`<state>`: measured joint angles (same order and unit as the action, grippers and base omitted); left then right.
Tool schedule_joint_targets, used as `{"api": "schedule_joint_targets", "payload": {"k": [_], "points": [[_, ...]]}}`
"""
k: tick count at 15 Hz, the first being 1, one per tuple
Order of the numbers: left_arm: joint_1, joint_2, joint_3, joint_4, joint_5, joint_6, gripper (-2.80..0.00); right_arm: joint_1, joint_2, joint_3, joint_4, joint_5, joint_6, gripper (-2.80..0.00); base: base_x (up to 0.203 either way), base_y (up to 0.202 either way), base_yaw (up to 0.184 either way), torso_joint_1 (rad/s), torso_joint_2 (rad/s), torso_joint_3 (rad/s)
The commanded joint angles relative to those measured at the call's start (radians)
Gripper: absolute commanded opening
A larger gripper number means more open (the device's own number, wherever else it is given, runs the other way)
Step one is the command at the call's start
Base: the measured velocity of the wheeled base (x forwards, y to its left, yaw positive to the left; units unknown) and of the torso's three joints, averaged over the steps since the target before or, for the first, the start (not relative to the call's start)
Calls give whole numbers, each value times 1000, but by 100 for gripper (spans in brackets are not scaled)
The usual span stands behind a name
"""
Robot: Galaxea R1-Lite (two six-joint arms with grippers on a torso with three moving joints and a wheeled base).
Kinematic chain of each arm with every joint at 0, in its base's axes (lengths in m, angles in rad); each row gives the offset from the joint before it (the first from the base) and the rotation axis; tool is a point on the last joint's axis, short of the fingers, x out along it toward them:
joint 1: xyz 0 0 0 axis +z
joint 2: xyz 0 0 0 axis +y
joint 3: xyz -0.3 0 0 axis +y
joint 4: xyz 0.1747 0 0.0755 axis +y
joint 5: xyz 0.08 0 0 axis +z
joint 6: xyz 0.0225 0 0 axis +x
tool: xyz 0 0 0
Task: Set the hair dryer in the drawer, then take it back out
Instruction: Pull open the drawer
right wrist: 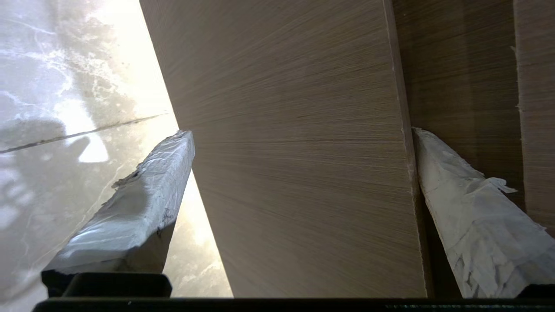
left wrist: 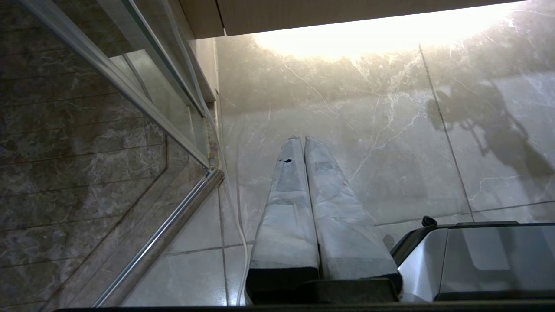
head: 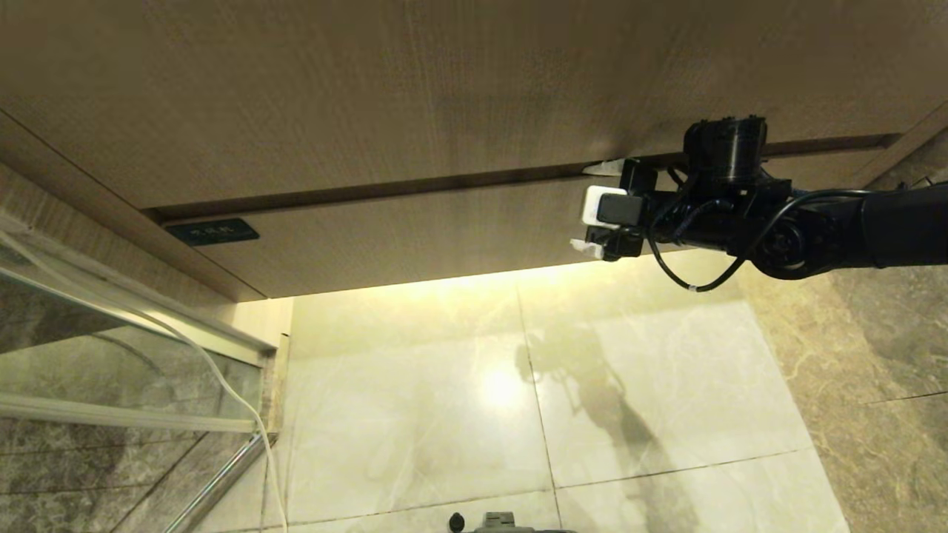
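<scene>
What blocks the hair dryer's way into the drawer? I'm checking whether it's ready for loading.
The drawer is closed, so its own front bars the inside. The right gripper, open, straddles that front, one finger in the top gap. No hair dryer is visible.

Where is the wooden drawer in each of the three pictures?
Head view: the drawer is the lower wood band under the dark gap, with the right gripper spread open across its front at the right.
Left wrist view: only a strip of its lower edge shows, above the floor glow.
Right wrist view: the drawer front fills the middle, between the open jaws.
Shared landmark: the bright marble floor below it.
</scene>
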<state>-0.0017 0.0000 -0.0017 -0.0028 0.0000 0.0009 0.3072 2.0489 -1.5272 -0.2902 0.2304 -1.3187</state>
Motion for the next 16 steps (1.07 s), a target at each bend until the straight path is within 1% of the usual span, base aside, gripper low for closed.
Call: {"api": "schedule_joint_targets", "payload": {"k": [1, 2, 6, 10, 13, 16], "points": [[0, 2, 0, 0, 0, 1, -280, -3, 8, -1, 107, 0, 0, 0, 0, 0, 0, 0, 0, 0], [0, 2, 0, 0, 0, 1, -280, -9, 3, 0, 132, 0, 2, 0, 0, 0, 0, 0, 0, 0], [0, 2, 0, 0, 0, 0, -280, -17, -7, 10, 161, -3, 6, 0, 0, 0, 0, 0, 0, 0], [0, 2, 0, 0, -1, 1, -280, -32, -15, 27, 171, -7, 1, 0, 0, 0, 0, 0, 0, 0], [0, 1, 0, 0, 0, 0, -280, -39, -32, 28, 229, -11, -3, 0, 0, 0, 0, 0, 0, 0], [0, 2, 0, 0, 0, 0, -280, -45, -44, 42, 257, -13, -4, 0, 0, 0, 0, 0, 0, 0]]}}
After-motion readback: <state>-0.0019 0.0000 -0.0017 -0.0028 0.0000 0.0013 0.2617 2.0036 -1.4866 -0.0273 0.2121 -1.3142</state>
